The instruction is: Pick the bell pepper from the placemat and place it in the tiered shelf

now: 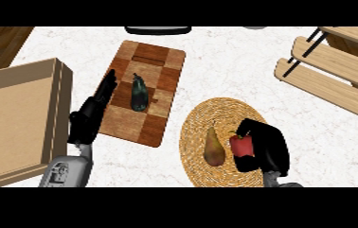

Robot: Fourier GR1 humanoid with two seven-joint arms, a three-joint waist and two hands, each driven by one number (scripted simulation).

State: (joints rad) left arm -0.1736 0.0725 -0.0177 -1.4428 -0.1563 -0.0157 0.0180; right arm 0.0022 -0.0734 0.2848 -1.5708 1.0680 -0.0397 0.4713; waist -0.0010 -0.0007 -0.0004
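Observation:
A red bell pepper [242, 145] lies on the round woven placemat [222, 111] at the lower middle right. My right hand [268, 145] is curled round the pepper's right side and hides part of it. A yellow-brown pear [214, 148] rests on the placemat just left of the pepper. The tiered wooden shelf [323, 64] stands at the upper right, its slats slanting down to the right. My left hand [92, 111] rests at the left with straight fingers, over the left edge of a wooden board.
A checkered wooden cutting board [157, 64] lies left of the placemat with a dark eggplant [138, 93] on it. A flat cardboard box [31, 113] fills the left edge. A dark object [158, 30] sits at the counter's far edge.

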